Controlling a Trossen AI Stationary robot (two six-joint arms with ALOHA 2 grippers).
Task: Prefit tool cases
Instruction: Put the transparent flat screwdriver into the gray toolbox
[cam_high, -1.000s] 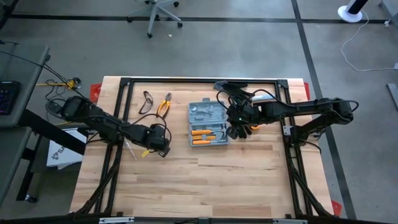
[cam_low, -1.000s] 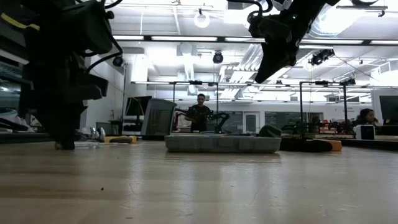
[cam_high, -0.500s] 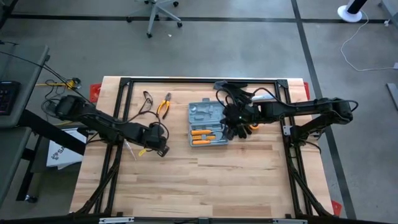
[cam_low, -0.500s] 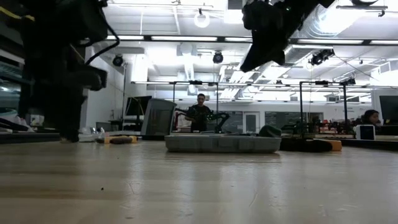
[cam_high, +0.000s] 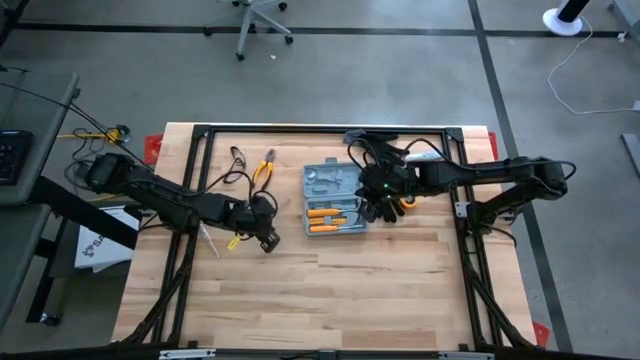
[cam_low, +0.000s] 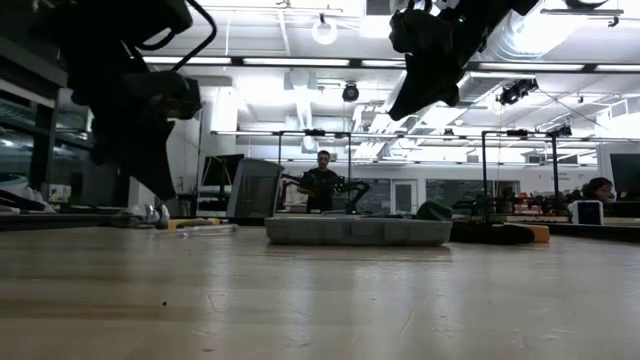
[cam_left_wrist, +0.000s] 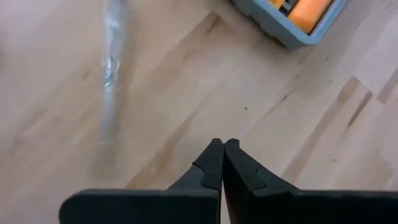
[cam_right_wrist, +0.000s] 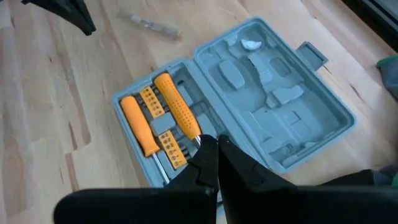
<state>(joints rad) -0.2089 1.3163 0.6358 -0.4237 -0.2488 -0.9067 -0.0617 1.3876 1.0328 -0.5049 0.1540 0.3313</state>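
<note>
The grey-blue tool case lies open and flat on the table's middle. One half holds orange-handled screwdrivers; the other half shows bare moulded recesses. My right gripper hangs shut above the case's right edge, well clear of it in the low view. My left gripper is shut and raised off the wood, left of the case and a little nearer. A clear-handled tool lies on the table beside it, untouched.
Orange-handled pliers and a dark looped item lie at the far left of the case. Black gloves are heaped at the far right under my right arm. The near half of the table is bare wood.
My left gripper has risen from the table surface and drifted a little toward the case, tipping less steeply downward. My right gripper has stayed above the case and tilted slightly. The case has not moved.
</note>
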